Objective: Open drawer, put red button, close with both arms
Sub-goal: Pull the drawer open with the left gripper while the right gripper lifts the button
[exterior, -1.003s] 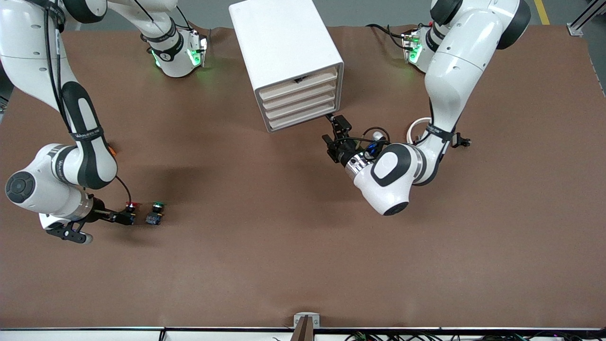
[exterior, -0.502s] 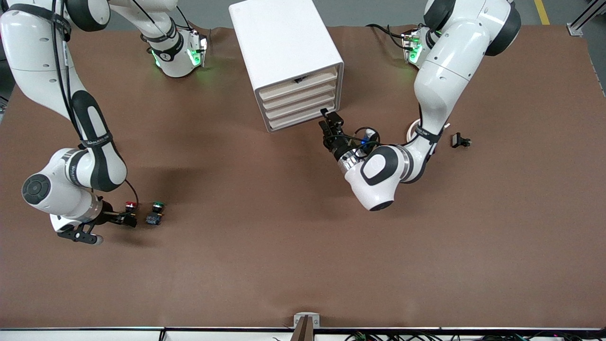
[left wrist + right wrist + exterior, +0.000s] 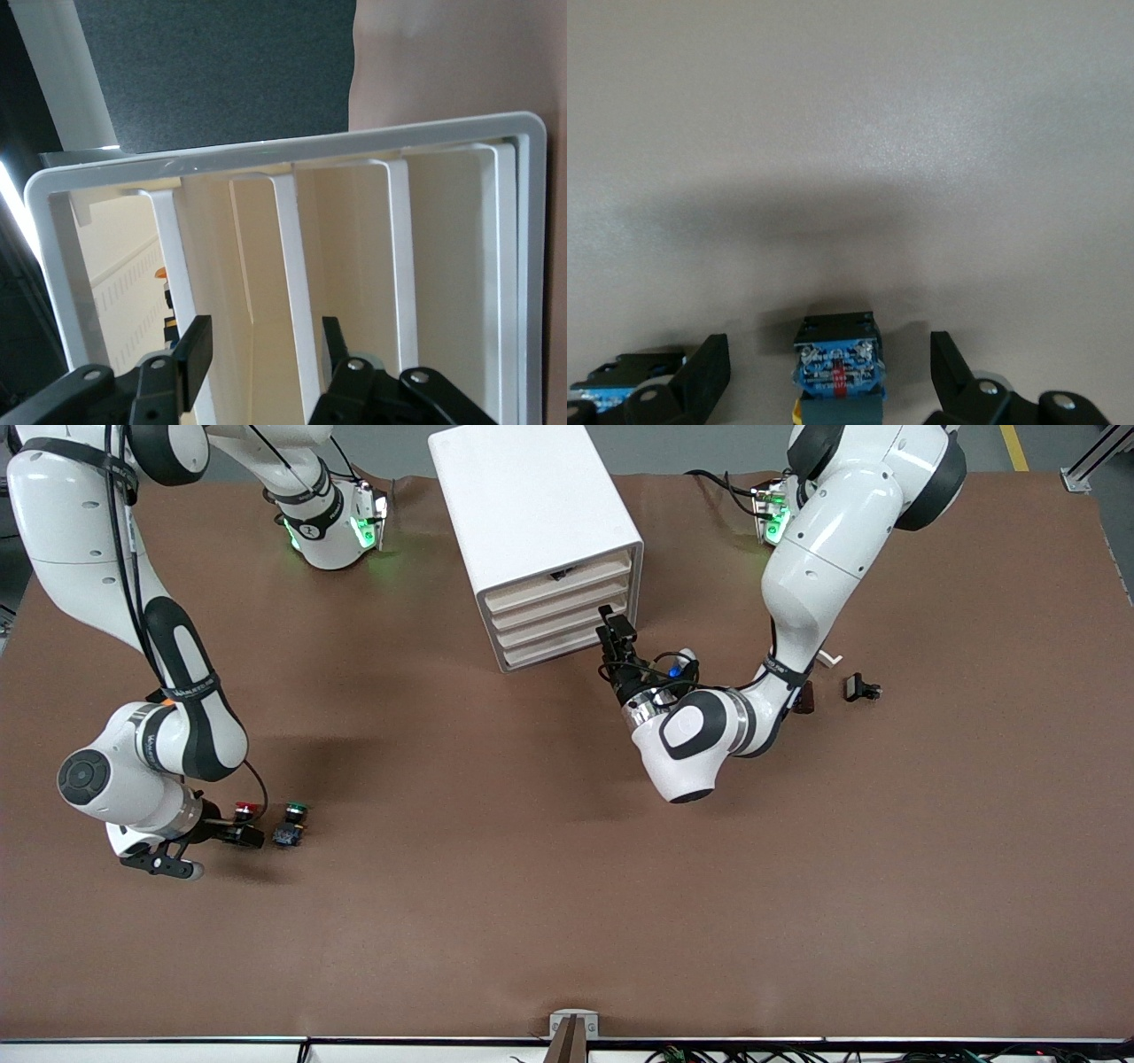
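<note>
Fingers (image 3: 709, 376) of the right gripper (image 3: 244, 835) stand wide apart, one on each side of the red button (image 3: 245, 810), not yet touching it. That button lies on the table (image 3: 532, 868) toward the right arm's end, just beside the green-capped button (image 3: 293, 812). In the right wrist view the red button's blue-grey body (image 3: 835, 354) sits centred in the gap, while the other button's body (image 3: 620, 379) shows just outside one finger. To do this well, the gripper should go a little further forward so the pads bear on the block's flat sides, then close squarely without nudging the neighbour.

At the cabinet (image 3: 532, 522), the left gripper (image 3: 614, 638) is at the front of the stacked drawers, by the second drawer (image 3: 554, 640) from the top at its end toward the left arm. Its fingers (image 3: 190, 359) are spread, straddling a cream edge (image 3: 297, 292) in the left wrist view. All four drawers look shut. A good pull probably needs the fingers to pinch that lip firmly and draw straight out along the drawer's run, so the tray does not jam or drag the cabinet. A small dark part (image 3: 861, 687) lies apart near the left arm.
</note>
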`<control>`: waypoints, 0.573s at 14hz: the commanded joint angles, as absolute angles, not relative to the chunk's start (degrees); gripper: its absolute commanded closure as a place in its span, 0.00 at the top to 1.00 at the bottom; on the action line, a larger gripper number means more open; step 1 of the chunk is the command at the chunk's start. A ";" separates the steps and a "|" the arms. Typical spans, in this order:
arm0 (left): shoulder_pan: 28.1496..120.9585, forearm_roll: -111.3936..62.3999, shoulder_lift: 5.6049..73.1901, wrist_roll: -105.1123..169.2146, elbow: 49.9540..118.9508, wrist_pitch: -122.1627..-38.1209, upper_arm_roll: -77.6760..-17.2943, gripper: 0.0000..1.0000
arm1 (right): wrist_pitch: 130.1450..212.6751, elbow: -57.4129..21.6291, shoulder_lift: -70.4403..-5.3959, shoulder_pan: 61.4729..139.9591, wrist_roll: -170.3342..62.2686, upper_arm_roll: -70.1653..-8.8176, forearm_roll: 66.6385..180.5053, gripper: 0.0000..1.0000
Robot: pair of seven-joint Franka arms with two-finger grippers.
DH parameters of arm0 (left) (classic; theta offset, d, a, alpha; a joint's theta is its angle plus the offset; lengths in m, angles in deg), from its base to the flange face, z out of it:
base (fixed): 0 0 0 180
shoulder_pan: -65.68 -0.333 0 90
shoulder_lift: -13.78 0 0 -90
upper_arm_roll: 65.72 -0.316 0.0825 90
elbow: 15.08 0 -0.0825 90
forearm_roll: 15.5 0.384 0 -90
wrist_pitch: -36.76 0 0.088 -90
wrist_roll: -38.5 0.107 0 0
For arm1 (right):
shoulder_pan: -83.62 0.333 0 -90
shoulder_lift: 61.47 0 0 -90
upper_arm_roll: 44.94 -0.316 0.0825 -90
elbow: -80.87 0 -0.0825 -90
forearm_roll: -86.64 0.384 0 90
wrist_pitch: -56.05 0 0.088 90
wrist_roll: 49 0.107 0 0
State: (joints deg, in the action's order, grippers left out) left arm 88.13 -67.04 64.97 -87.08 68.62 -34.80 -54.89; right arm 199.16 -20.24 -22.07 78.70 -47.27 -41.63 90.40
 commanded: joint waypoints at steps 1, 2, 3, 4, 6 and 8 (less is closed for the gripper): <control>87.48 -67.98 64.93 -89.72 70.34 -33.73 -54.65 0.57 | 198.79 -20.56 -22.18 78.26 -48.47 -41.69 90.68 0.69; 87.74 -67.89 64.93 -89.90 70.69 -33.47 -54.74 0.57 | 198.70 -20.65 -22.18 78.34 -48.47 -41.69 90.68 0.49; 87.91 -67.97 64.93 -89.91 70.96 -33.29 -54.65 0.57 | 198.70 -20.65 -22.18 78.26 -48.47 -41.69 90.68 0.28; 88.00 -67.98 64.93 -89.91 71.05 -33.29 -54.65 0.57 | 198.70 -20.65 -22.18 78.34 -48.47 -41.69 90.68 0.04; 88.61 -68.06 64.93 -89.99 71.05 -33.29 -54.65 0.57 | 197.83 -20.56 -22.18 78.52 -48.39 -41.78 90.68 0.00; 89.49 -68.15 64.93 -90.26 71.05 -33.38 -54.74 0.55 | 197.73 -20.56 -22.27 78.52 -48.30 -41.78 90.77 0.00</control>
State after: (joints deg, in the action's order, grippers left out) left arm 88.66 -67.04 65.03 -88.89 70.85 -34.00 -54.85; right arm 198.52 -20.33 -22.06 78.64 -47.49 -41.55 90.40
